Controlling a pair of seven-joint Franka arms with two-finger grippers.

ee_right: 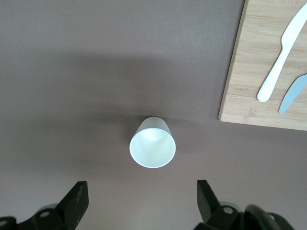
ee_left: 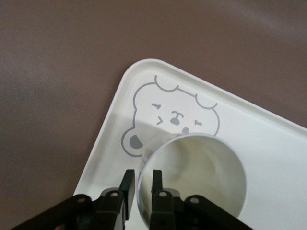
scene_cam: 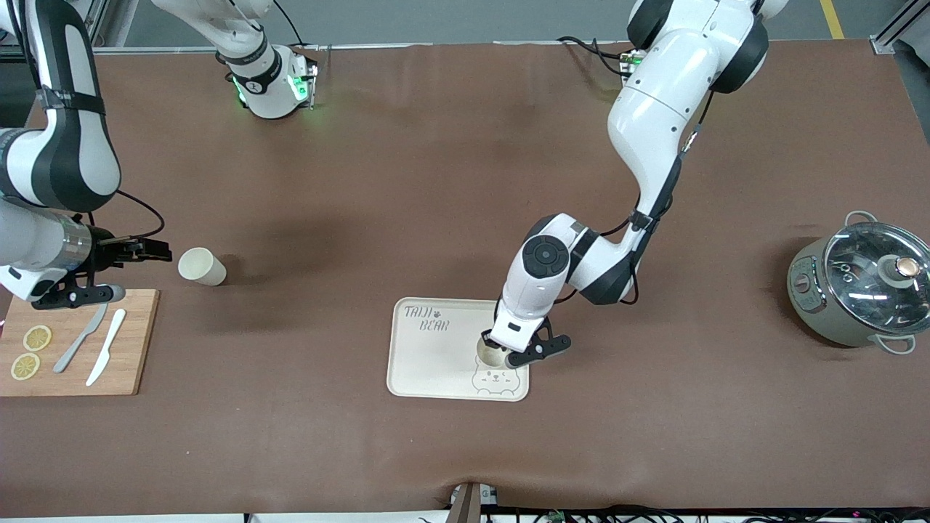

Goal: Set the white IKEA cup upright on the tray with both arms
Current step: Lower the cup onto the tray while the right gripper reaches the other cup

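Cup [ee_left: 194,179] upright on tray [ee_left: 268,143], left claw [ee_left: 141,184] straddling rim.

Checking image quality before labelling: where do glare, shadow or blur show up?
Front view: glare on the pot's glass lid, soft arm shadows on the brown table. Left wrist view: cup rim and fingers blurred. Right wrist view: second cup sharp, shadowed table.

We see a matt brown table cover [scene_cam: 436,181], a smooth cream plastic-looking tray [scene_cam: 429,363], a pale-grained wooden cutting board [scene_cam: 134,349] at the frame's lower left, and a pot [scene_cam: 821,305] with a glossy glass lid [scene_cam: 872,265] at right.
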